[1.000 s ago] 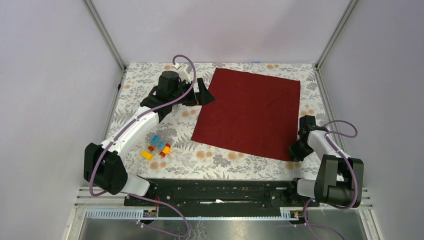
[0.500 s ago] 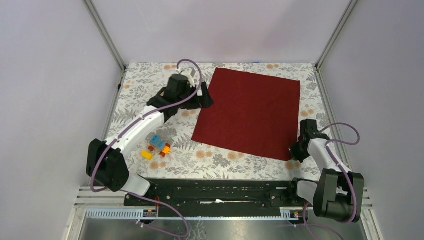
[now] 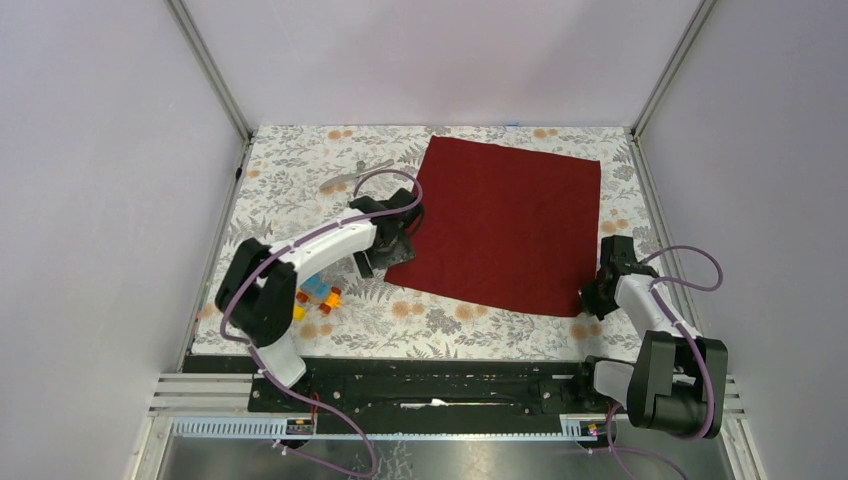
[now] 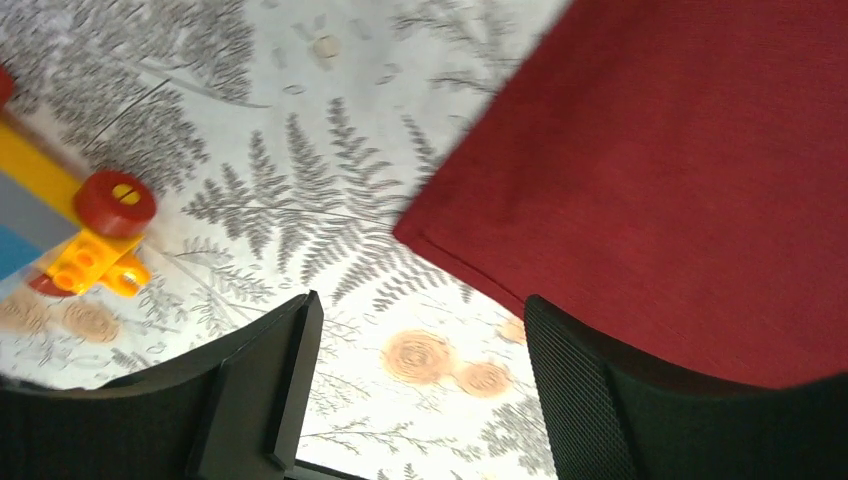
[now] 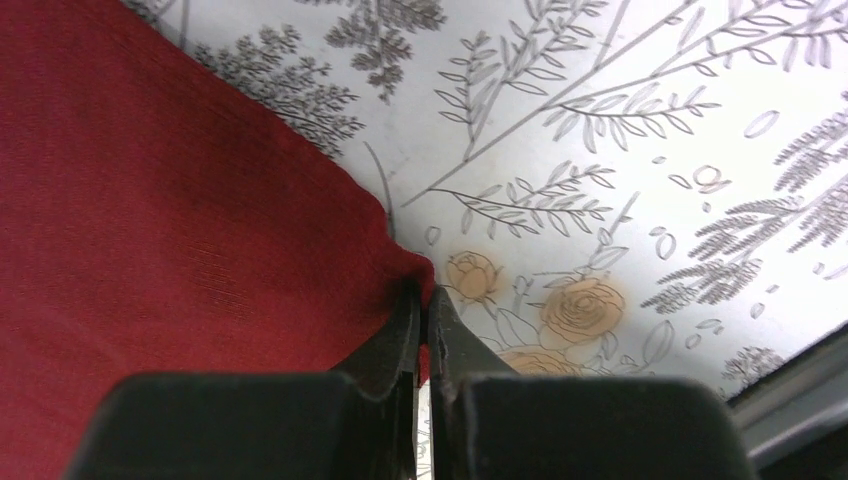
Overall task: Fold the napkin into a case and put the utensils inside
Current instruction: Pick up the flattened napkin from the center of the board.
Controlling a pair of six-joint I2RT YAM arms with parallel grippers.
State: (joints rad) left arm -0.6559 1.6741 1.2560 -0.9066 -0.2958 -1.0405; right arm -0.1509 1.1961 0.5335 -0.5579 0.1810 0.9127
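**Near Corners Readied for the First Fold**

At the napkin's [image 3: 500,225] near right corner, the right fingers [image 5: 392,345] are pressed together, pinching the cloth. Toy blocks [image 3: 318,293] lie left of its near left corner. There the left fingers [image 4: 265,385] stand spread, likely so both corners can lift together. The napkin lies flat and unfolded on the worktop [image 3: 270,200]. The utensils [image 3: 352,175] wait off its far left corner.

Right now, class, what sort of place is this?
Probably a robot lab test cell: plain grey walls on metal posts box in a table, where two bolted-down robot arms handle a red napkin.
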